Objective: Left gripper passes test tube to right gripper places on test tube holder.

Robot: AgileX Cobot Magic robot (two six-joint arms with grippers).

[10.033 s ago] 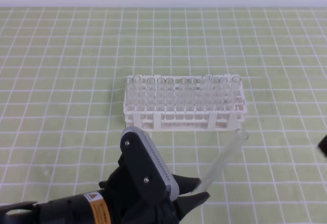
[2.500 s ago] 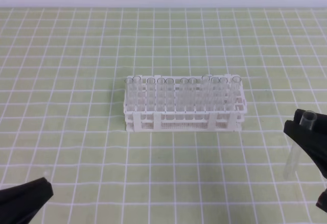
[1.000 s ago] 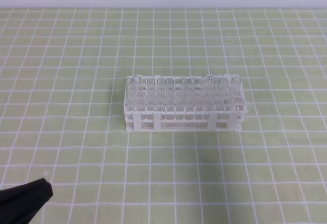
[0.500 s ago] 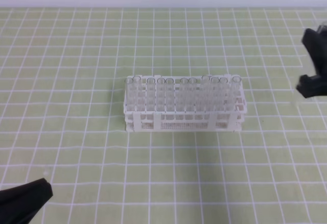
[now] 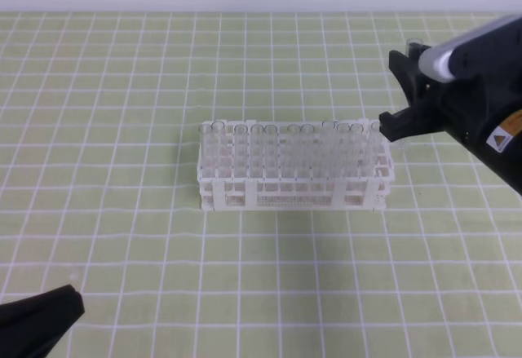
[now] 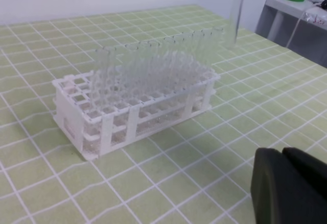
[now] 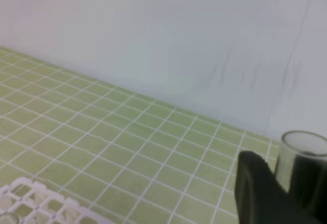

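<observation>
Handover complete, transport under way. Half a second earlier the right gripper (image 5: 394, 89) stood at the right edge of the exterior view; it has since swung inward and now hovers just above the right end of the test tube holder (image 5: 294, 185). Its fingers (image 7: 258, 188) are clenched on the test tube (image 7: 301, 169), whose flared rim shows beside them in the right wrist view; in the left wrist view the tube (image 6: 237, 10) hangs nearly upright over the far corner of the rack, its rounded bottom still clear of the holes. The left gripper (image 5: 61, 309) has kept its parked place at the lower left corner of the table (image 5: 122, 211), its fingers (image 6: 291, 183) shut on nothing. The rack already carries many clear tubes, so the remaining step is judged to be alignment over a free hole and a straight descent; a tilted tube could strike its neighbours.
</observation>
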